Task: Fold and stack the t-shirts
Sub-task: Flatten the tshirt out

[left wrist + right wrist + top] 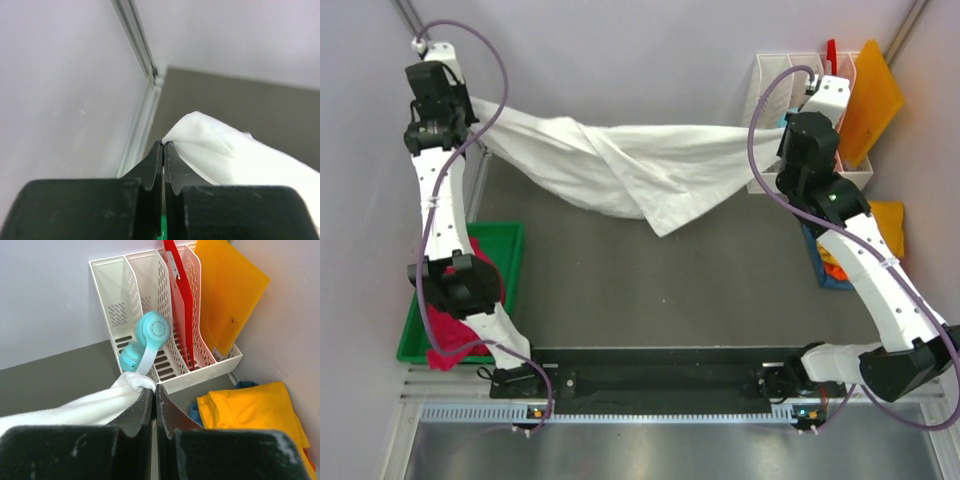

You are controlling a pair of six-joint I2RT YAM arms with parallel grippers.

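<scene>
The left claw (pixel 163 146) and the right claw (pixel 154 390) are both pinched shut on corners of the white shirt (pixel 620 165). It hangs stretched between them over the table (pixel 640 300), probably so it can be laid flat for folding. One pink shirt (pixel 450 335) sits in the green bin (pixel 510 240). One yellow shirt (pixel 250 412) lies at the right. More may hide under it, but that is hard to tell.

At bottom centre the right gripper (pixel 154 392) pinches a corner of the white t-shirt (pixel 85 409), which trails toward the lower left. Behind it, a white file rack (pixel 145 285) holds teal headphones (pixel 150 337), a red board (pixel 179 300) and an orange folder (pixel 225 295); a yellow-orange t-shirt (pixel 255 415) lies at lower right
</scene>
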